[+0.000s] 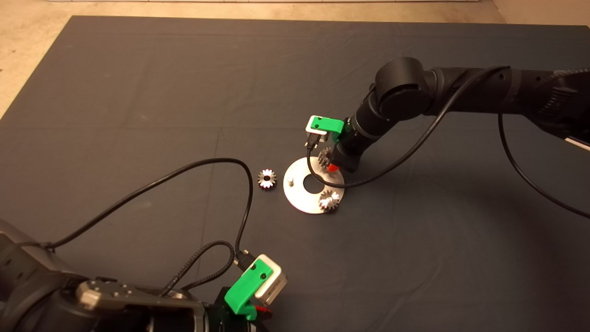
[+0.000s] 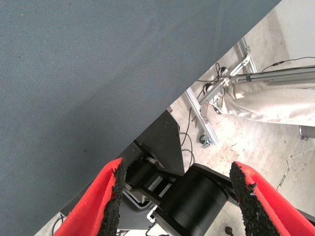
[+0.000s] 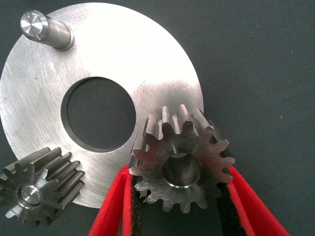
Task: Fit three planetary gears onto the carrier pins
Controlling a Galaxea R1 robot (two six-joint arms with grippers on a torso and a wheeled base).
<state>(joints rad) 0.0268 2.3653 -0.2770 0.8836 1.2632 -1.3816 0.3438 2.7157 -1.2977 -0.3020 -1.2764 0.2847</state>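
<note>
Steel gears: two (image 3: 181, 164) (image 3: 37, 191) on disc (image 3: 113, 54), one (image 1: 267, 178) loose

Carrier disc (image 1: 299, 196) at mat (image 1: 138, 92) centre; one gear (image 1: 329, 201) on its near pin, another (image 1: 324, 158) at its far edge (between the right gripper (image 3: 179, 216) fingers), a third (image 1: 267, 178) left, beside the disc.

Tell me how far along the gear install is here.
Done: one gear sits on its pin on the disc. In hand: the right tool grips a second gear at the disc's edge, though whether it has seated on its pin is unclear. Left: the third gear lies on the mat beside the disc, and one pin is bare. The left tool is parked, open.
</note>
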